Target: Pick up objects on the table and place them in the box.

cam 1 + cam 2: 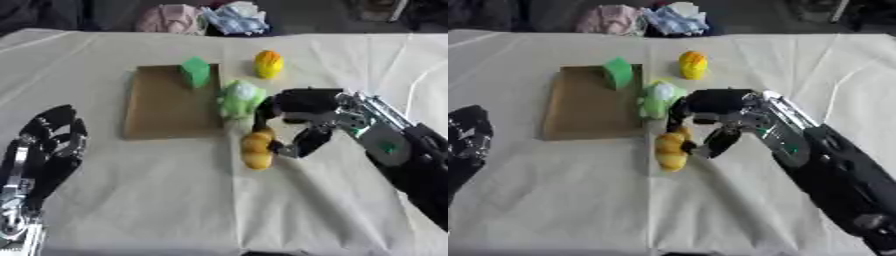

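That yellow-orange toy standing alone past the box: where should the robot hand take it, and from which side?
Grip the yellow-orange toy around its middle, coming from the right with the right robot hand, probably. It stands upright and apart on bare cloth, so fingers and thumb can close on opposite sides. The green block and box crowd its left. That hand is now curled round the other, lobed toy nearer by.

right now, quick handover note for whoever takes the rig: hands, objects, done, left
Right hand: fingers curled round the yellow-orange toy, which is low at the cloth; lift unclear.
Left hand: idle, open, lower left.
Brown box: green block at its far right corner, green-white toy at its right edge.
Yellow toy on the cloth beyond.
Left: held toy and yellow toy, perhaps the green-white one.
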`<state>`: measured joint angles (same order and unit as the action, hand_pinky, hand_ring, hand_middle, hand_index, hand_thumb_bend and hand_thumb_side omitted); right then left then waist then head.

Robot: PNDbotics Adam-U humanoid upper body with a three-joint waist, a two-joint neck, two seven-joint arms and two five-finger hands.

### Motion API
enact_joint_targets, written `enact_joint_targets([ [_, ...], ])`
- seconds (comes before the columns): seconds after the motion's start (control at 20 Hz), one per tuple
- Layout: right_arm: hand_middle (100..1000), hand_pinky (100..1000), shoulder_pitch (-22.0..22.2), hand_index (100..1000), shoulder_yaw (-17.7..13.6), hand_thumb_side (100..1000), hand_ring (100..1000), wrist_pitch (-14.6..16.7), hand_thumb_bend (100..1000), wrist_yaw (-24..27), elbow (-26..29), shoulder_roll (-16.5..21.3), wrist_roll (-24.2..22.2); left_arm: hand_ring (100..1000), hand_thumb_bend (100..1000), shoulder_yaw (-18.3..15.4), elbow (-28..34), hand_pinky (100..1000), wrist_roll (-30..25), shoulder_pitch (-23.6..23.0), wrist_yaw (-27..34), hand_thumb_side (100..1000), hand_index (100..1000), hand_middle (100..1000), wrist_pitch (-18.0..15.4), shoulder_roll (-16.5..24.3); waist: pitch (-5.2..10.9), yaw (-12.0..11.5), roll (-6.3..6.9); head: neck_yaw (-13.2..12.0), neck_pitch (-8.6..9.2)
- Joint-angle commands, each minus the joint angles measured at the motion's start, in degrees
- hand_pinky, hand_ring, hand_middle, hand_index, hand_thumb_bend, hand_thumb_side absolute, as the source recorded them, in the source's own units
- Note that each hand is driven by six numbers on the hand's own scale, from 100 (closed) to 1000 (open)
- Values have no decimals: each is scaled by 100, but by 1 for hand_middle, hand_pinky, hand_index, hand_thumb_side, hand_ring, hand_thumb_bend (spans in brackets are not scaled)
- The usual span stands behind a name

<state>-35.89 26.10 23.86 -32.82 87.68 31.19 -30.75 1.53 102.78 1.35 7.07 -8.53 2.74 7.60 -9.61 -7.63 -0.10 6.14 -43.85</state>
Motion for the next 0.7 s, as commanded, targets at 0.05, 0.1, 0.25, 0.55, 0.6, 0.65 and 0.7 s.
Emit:
enact_joint_targets([
  [0.05, 628, 739, -189, 442, -86, 100, 699, -90, 100, 335, 284, 218, 37, 837, 161, -24, 90, 736, 5, 26, 10, 333, 803, 735, -12, 81, 88, 10, -22, 1, -27],
  [0.1, 627, 739, -231, 442, -93, 100, 699, -136, 100, 439, 317, 236, 16, 837, 161, -24, 89, 736, 5, 24, 10, 333, 803, 735, -12, 82, 91, 11, -23, 3, -27],
  [0.25, 625, 736, -413, 441, -143, 100, 696, -298, 100, 757, 346, 277, -51, 837, 161, -25, 91, 736, 5, 19, 11, 333, 803, 735, -14, 85, 101, 6, -25, 15, -27],
  [0.55, 627, 733, -1016, 449, -284, 100, 695, -675, 100, 1063, -126, 104, -186, 836, 146, -15, 95, 736, -4, 14, 19, 338, 802, 734, -20, 82, 114, -43, -6, 70, -27],
  [0.6, 627, 733, -1137, 452, -313, 100, 695, -737, 100, 1026, -269, 19, -198, 836, 158, -13, 98, 736, -6, 17, 22, 333, 802, 734, -22, 79, 109, -58, 1, 88, -27],
  [0.65, 627, 733, -1252, 452, -340, 100, 695, -789, 100, 972, -418, -75, -207, 836, 158, -9, 101, 736, -8, 23, 28, 334, 802, 734, -25, 75, 102, -75, 7, 105, -27],
  [0.7, 631, 734, -1366, 458, -364, 100, 697, -832, 100, 909, -568, -174, -219, 836, 156, -2, 106, 736, -12, 32, 35, 333, 802, 734, -28, 69, 93, -100, 16, 128, -27],
])
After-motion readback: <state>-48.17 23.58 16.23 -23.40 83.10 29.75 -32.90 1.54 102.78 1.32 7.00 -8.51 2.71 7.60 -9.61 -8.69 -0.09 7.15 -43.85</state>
